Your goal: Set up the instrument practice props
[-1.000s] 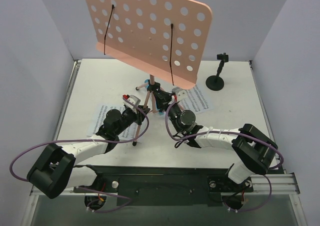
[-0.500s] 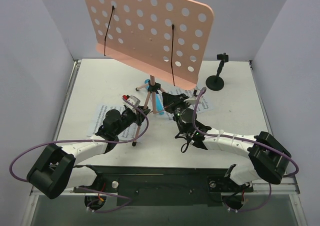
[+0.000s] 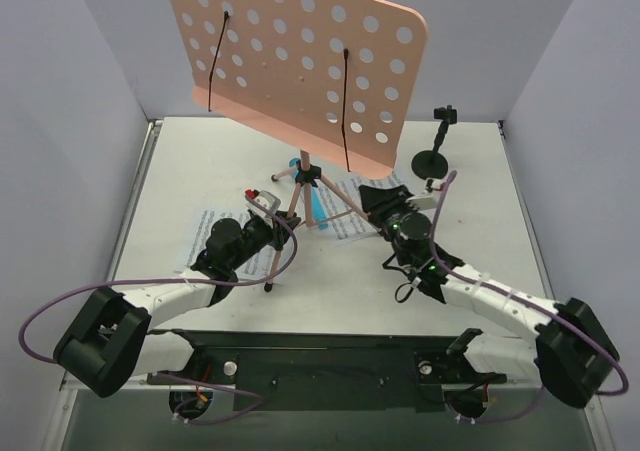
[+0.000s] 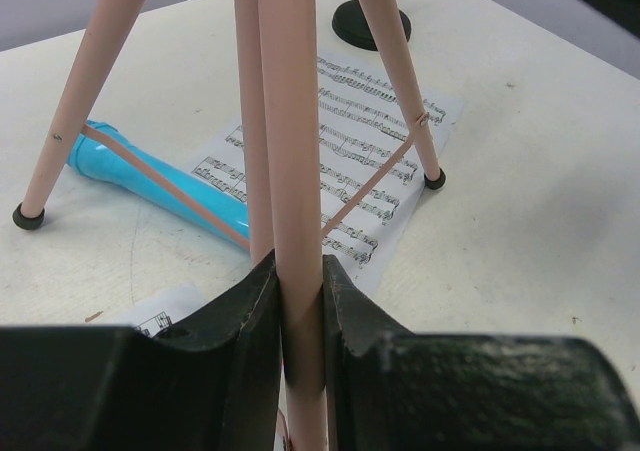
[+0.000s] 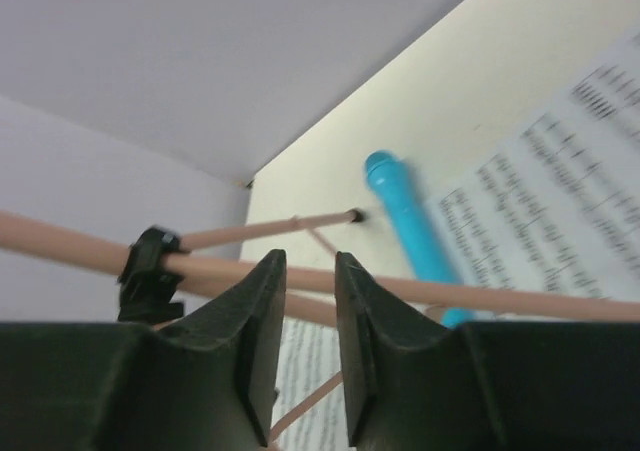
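One thing moved in the last sec: the right pincer (image 3: 380, 199), which was down at the tripod hub over the blue mic (image 3: 317, 207), has swung toward the right edge of the counter (image 3: 190, 161). It now hangs over the right-hand sheet-music page (image 3: 348, 223). Its jaws show a narrow gap w/ nothing between them; tripod legs & mic sit beyond the tips in the wrist view.

The mic is uncovered again, flat on the counter under the tripod, mid-counter, w/ a thin brace crossing over it, so it hasn't been lifted. Meanwhile the left pincer (image 4: 300, 271) hasn't budged: clamped on the front leg of the pink music stand (image 3: 300, 61), which stands upright toward the far edge, centre. One leg foot rests on the right page. The 2nd page (image 3: 205, 233) lies nearer the left edge. The black mic stand (image 3: 432, 159) waits near the far right corner, well apart from the mic.

Prob. meaning: the reach for the mic came away empty. Both pages are off the stand's panel & the mic isn't in its clip, so most of the setup is left. Legs crowd the mic, so any new approach needs care.
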Available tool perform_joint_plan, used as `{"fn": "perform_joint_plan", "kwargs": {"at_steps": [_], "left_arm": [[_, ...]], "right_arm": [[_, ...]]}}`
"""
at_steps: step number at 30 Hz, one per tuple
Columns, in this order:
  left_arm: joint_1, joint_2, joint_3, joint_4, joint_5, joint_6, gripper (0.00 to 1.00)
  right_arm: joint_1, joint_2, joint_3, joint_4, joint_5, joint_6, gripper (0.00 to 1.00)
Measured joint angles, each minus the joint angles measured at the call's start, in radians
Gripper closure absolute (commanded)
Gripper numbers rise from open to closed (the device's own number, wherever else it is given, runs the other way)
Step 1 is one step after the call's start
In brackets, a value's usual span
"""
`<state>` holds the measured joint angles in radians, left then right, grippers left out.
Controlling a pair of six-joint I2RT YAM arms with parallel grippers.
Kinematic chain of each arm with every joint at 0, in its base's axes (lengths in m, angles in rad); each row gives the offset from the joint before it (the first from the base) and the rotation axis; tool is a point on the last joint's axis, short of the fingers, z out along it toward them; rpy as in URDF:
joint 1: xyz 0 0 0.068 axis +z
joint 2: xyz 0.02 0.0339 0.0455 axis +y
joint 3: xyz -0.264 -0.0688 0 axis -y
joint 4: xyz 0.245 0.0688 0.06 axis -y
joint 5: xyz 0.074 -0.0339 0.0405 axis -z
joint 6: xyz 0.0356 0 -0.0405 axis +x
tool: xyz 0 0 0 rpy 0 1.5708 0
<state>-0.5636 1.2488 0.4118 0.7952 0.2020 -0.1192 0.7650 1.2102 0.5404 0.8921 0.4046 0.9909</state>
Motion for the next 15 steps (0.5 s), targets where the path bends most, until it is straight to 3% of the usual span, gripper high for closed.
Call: {"fn": "perform_joint_plan", "kwargs": {"at_steps": [4, 7, 10, 15], "left_arm": [[0.001, 0.000, 0.000, -0.001, 0.001, -0.001, 1.00], [0.002, 0.000, 0.000, -0.002, 0.002, -0.003, 1.00], [0.002, -0.005, 0.006, -0.022, 0.000, -0.004, 1.00], [0.012, -0.032, 0.028, -0.109, 0.000, -0.006, 1.00]], "right_arm": [[-0.153, -0.198, 0.008, -0.307, -0.047, -0.094, 0.59], [-0.242, -0.246, 0.102, -0.532, -0.119, -0.227, 0.51], [-0.363, -0.182, 0.258, -0.728, -0.267, -0.322, 0.36], [-0.536, 0.076, 0.525, -0.923, -0.576, -0.429, 0.30]]}}
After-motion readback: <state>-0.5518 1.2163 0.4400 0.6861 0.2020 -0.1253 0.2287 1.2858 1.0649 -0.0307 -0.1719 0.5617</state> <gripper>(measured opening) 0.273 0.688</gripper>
